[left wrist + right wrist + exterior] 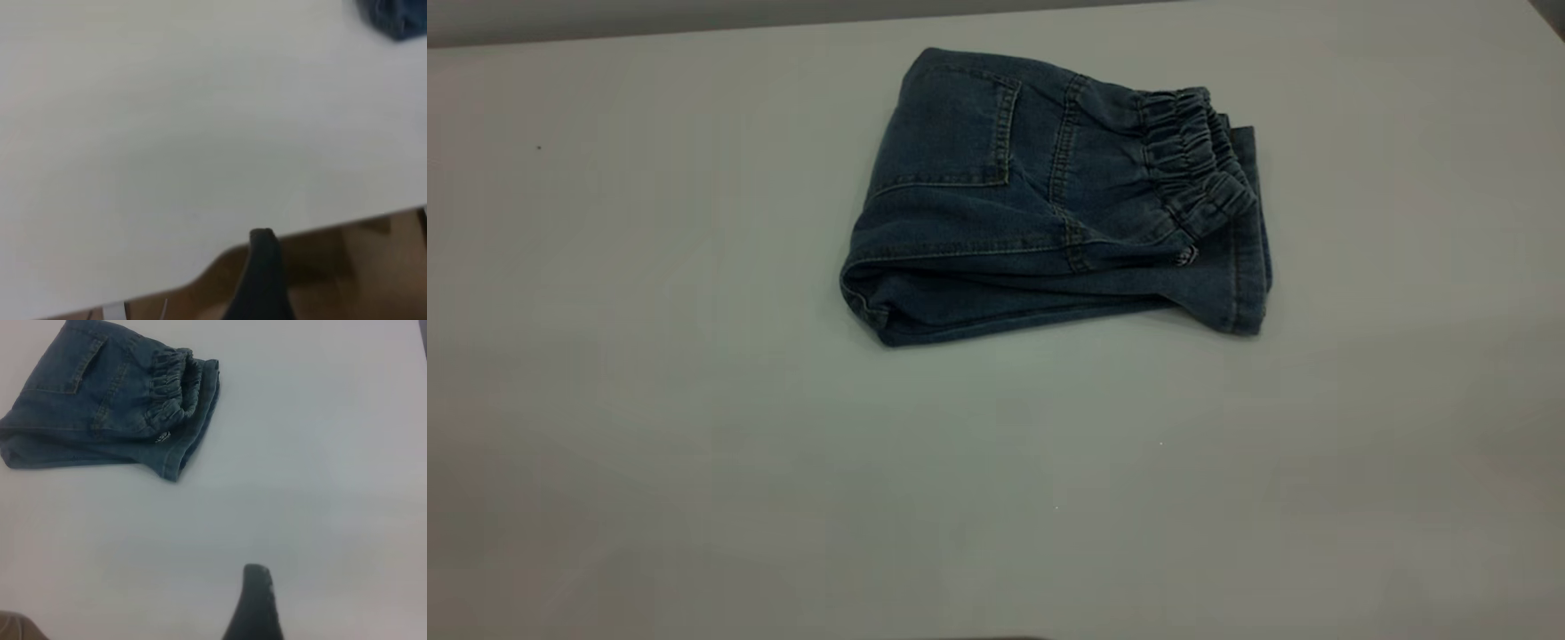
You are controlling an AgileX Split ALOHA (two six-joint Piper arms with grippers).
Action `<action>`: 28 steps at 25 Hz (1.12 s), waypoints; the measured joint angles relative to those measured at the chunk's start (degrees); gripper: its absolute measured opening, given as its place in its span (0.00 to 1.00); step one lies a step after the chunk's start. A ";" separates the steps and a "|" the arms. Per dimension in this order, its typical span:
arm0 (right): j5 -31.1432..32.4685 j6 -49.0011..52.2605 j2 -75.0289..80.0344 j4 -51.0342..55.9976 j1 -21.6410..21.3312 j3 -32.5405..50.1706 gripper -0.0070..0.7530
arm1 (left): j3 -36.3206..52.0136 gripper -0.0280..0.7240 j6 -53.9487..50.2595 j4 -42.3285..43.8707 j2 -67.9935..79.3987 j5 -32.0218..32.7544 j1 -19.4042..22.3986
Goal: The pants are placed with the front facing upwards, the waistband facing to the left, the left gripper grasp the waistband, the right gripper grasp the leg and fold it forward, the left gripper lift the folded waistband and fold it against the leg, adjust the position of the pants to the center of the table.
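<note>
The pants (1040, 204) lie folded in a compact bundle on the table (694, 444), a little behind its middle, patch pocket upward. The ruffled waistband (1192, 147) rests on top at the bundle's right end, over the leg's stitched cuff hem (1249, 267). Neither arm shows in the exterior view. My left gripper (343, 223) hovers at the table's edge, far from the pants (397, 17), open and holding nothing. My right gripper (300, 600) is over bare table, well away from the pants (107, 407), also open and holding nothing; only one finger (257, 600) shows.
The table's edge (320, 230) runs through the left wrist view, with brown floor beyond it. The far edge of the table (694, 36) meets a grey wall. Bare tabletop surrounds the pants on all sides.
</note>
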 joint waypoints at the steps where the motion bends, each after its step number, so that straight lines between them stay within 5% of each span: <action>1: 0.00 0.00 -0.11 0.00 0.00 0.00 0.68 | 0.00 0.77 0.00 0.00 -1.33 0.00 0.00; 13: 0.00 0.00 -0.17 0.08 0.00 0.00 0.68 | 0.00 0.77 0.00 -0.19 -6.31 0.37 5.10; 28: -0.05 0.00 -0.17 0.13 0.00 0.00 0.66 | 0.00 0.77 0.00 -0.19 -6.31 0.37 5.17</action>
